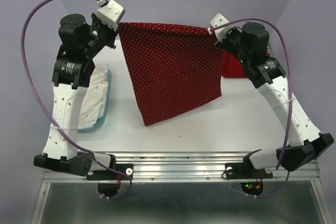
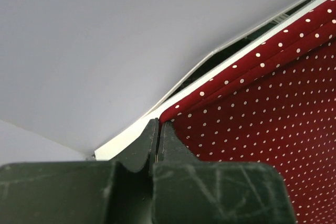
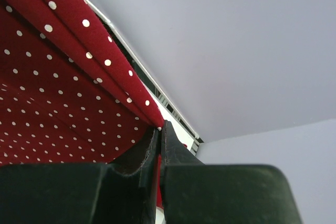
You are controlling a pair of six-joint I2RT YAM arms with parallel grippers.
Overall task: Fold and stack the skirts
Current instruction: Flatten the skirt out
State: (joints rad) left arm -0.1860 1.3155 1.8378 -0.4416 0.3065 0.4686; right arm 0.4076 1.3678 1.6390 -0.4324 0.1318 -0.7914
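The dark red polka-dot skirt (image 1: 173,69) hangs stretched in the air between both arms, its lower corner reaching the table near the middle. My left gripper (image 1: 116,29) is shut on its top left corner; in the left wrist view the dotted cloth (image 2: 262,124) spreads right from the pinched fingertips (image 2: 158,125). My right gripper (image 1: 215,34) is shut on the top right corner, and the right wrist view has the cloth (image 3: 63,93) running left from its closed tips (image 3: 160,127). A plain bright red skirt (image 1: 231,66) lies behind the right arm, mostly hidden.
A pale blue basket (image 1: 105,103) with white cloth in it sits at the left, partly under the left arm. Purple cables loop over both arms. The metal rail with the arm bases (image 1: 178,161) runs along the near edge.
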